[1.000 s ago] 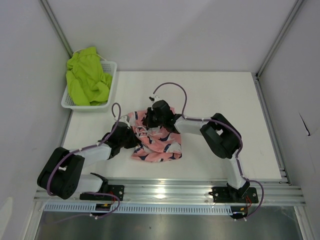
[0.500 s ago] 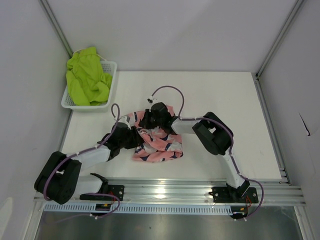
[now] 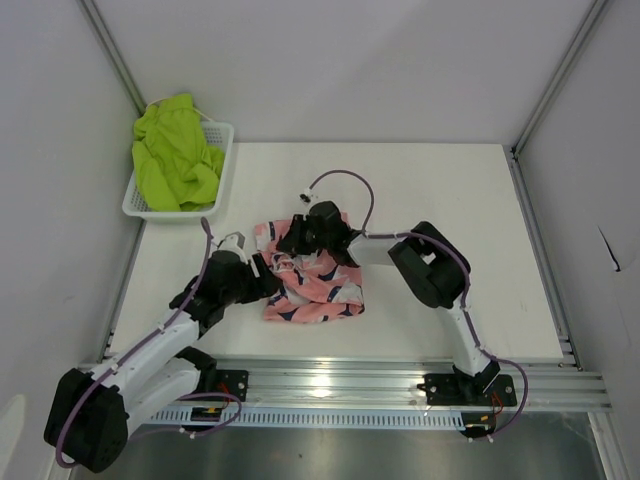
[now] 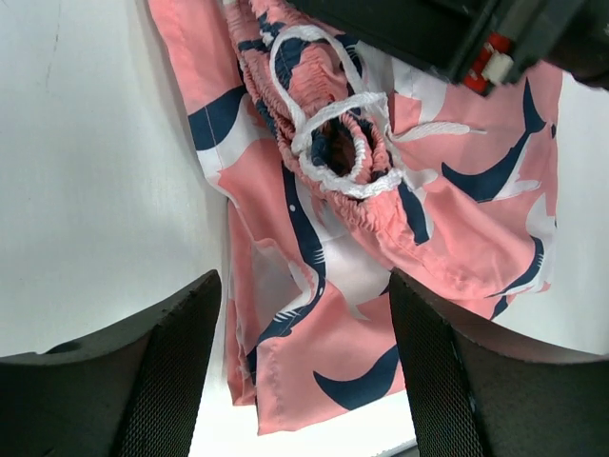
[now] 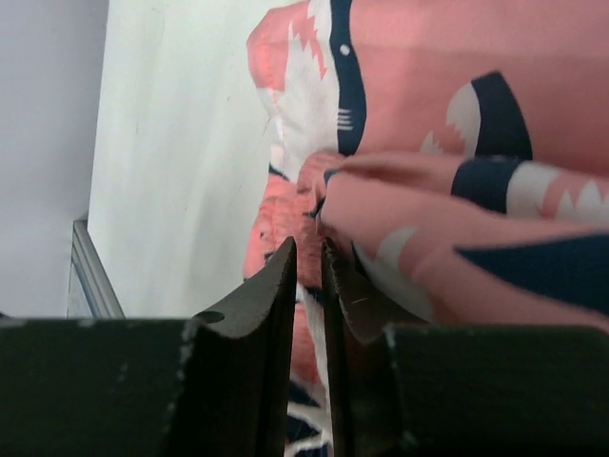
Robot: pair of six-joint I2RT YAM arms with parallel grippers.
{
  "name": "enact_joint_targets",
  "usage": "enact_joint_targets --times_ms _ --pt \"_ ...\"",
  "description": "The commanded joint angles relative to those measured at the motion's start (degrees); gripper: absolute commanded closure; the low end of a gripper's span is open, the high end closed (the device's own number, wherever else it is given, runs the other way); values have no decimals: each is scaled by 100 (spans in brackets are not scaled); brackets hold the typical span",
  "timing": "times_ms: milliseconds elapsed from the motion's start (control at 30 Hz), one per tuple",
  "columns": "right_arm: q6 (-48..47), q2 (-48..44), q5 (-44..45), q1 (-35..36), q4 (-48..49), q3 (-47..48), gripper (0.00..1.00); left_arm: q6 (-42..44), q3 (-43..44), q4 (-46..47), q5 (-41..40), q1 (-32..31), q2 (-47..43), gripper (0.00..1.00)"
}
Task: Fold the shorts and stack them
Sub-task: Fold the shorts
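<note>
Top external view: pink shorts (image 3: pixel 312 285) lie bunched on the table (image 3: pixel 450 190) between the arms, green shorts (image 3: pixel 175 150) heaped in the basket (image 3: pixel 216 197), so folding looks barely begun. Spread wide, the left gripper (image 4: pixel 303 286) hangs over the drawstring waistband (image 4: pixel 338 157) holding nothing, likely lining up a fresh grab. At a fabric fold the right gripper (image 5: pixel 306 252) is barely parted, nothing visibly pinched.

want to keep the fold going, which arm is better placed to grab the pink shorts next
Left, probably. The left gripper hangs wide open over the pink shorts by the drawstring; the right gripper has its jaws barely parted at the fabric's edge.
</note>
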Motion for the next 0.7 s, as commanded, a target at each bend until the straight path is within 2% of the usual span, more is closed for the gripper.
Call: enact_joint_targets --times_ms 0,167,367,500,667 --pt "-14 -724 -150 -28 412 -288 81 -4 421 -299 -97 74 34 26" --pt "-40 -1330 -265 -151 606 -1008 83 119 773 -203 -88 206 341 26" --pt "-190 -2095 51 -72 694 -1922 86 287 1097 87 -176 408 842 34" --pt "-243 -2219 227 42 781 -2257 87 295 1238 342 -71 513 1325 38" --pt "-181 -1938 122 244 958 -2275 89 252 1414 667 44 531 1905 40"
